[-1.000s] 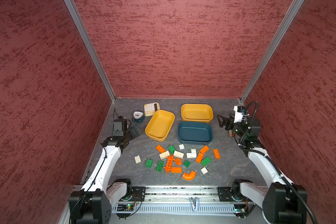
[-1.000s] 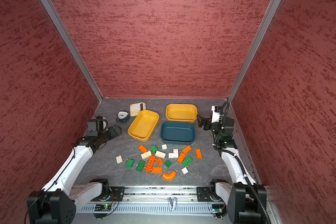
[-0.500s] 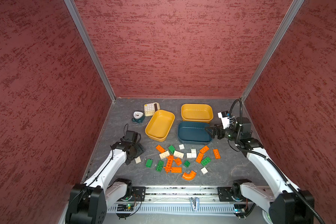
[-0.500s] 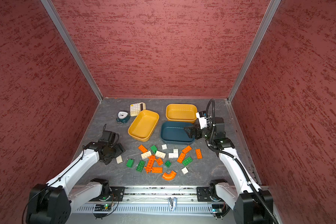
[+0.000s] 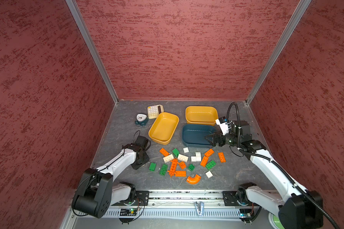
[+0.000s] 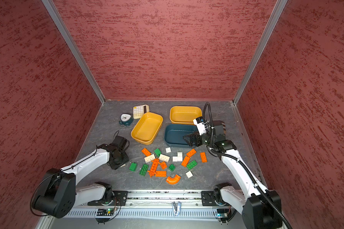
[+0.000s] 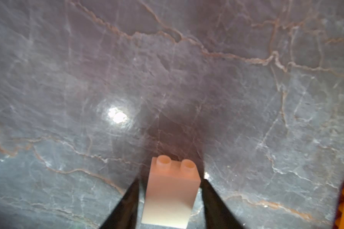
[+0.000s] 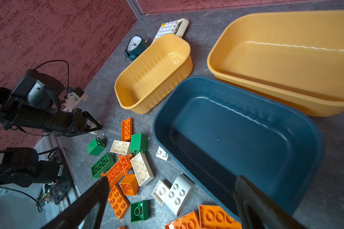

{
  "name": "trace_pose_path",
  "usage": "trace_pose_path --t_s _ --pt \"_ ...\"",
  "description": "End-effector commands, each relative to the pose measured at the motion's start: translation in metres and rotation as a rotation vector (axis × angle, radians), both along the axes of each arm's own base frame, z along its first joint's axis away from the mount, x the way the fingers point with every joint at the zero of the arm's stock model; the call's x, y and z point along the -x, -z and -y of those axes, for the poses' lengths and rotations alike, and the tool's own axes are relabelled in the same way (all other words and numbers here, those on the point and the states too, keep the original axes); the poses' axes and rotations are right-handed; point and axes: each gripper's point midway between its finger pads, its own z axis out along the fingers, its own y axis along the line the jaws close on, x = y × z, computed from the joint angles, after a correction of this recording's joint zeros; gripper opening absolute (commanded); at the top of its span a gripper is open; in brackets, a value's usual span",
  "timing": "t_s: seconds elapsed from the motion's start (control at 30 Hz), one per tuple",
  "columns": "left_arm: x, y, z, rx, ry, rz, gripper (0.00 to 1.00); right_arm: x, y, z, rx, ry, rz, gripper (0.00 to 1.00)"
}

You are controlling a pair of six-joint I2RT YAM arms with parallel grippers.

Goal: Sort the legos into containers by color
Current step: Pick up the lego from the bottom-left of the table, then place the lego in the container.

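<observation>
The left gripper (image 7: 170, 179) closely flanks the white brick (image 7: 171, 194) (grip unclear), so an uneven pinch may spin it away; the right gripper (image 8: 173, 177) gapes empty.

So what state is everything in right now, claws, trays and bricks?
Left claw, straddling white brick, grip unclear.
Right claw, open, empty.
White brick, lying on its side on table.
Slanted yellow tray, empty.
Rear yellow tray, empty.
Teal tray, empty.
Other bricks, loose on table, unsorted.
</observation>
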Motion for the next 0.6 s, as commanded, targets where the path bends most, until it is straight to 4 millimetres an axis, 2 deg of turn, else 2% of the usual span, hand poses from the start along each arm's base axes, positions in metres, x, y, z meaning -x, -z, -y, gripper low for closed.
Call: trace_pose_path --t_s 0.0,0.1,0.27,0.4,0.57 --pt "-0.006 -0.003 -0.001 -0.019 0.002 0.017 0.38 -0.003 -0.012 -0.001 0.024 -0.01 0.047 0.99" --pt "-0.01 -0.008 0.0 -0.023 0.018 0.026 0.28 -0.003 -0.011 0.0 0.031 -0.007 0.048 0.99" --pt "-0.031 -0.037 0.006 -0.033 0.074 0.069 0.27 -0.003 -0.015 -0.005 0.002 -0.034 0.042 0.99" --pt "-0.062 -0.074 0.012 -0.052 0.145 0.138 0.28 0.001 -0.026 -0.017 -0.077 -0.092 0.049 0.99" --pt "-0.121 -0.115 0.034 -0.052 0.282 0.225 0.28 0.003 -0.036 -0.031 -0.16 -0.161 0.04 0.99"
